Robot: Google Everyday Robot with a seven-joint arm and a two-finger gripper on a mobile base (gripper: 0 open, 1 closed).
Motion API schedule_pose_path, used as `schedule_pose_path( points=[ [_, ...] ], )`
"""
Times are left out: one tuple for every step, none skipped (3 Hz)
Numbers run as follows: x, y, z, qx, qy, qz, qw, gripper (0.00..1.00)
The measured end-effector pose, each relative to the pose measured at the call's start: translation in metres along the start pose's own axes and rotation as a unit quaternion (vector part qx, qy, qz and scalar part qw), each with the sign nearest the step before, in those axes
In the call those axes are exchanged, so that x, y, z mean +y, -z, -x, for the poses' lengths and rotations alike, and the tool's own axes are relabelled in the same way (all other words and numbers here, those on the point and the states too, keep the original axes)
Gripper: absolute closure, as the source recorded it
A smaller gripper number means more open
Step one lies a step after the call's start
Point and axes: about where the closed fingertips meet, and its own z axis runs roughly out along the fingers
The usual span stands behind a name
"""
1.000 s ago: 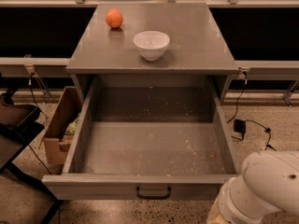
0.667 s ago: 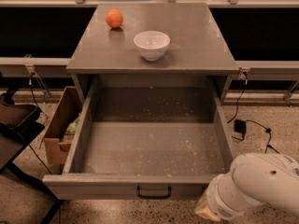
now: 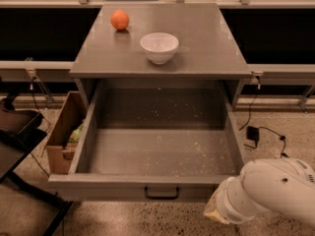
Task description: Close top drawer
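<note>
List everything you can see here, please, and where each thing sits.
cabinet: one, grey, centre of the view, flat top.
orange: one, orange, back left of the cabinet top.
bowl: one, white, near the middle of the cabinet top, upright.
top drawer: one, grey, pulled out toward the camera, pale specks on its floor.
handle: one, black, centre of the drawer front.
cardboard box: one, brown, on the floor left of the drawer.
power adapter: one, black, with cable, on the floor to the right.
arm: one, white, lower right corner.
gripper: one, at the arm's end, low beside the drawer's front right corner.
</note>
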Motion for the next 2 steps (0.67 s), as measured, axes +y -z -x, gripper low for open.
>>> schedule_pose_path(
  points=[
    [-0.0323, 0.0256, 0.0161, 0.001, 0.025, -0.06, 0.9979, 1.0],
    [-0.0307, 0.0259, 0.0157, 0.001, 0.025, -0.06, 0.9979, 1.0]
  ],
)
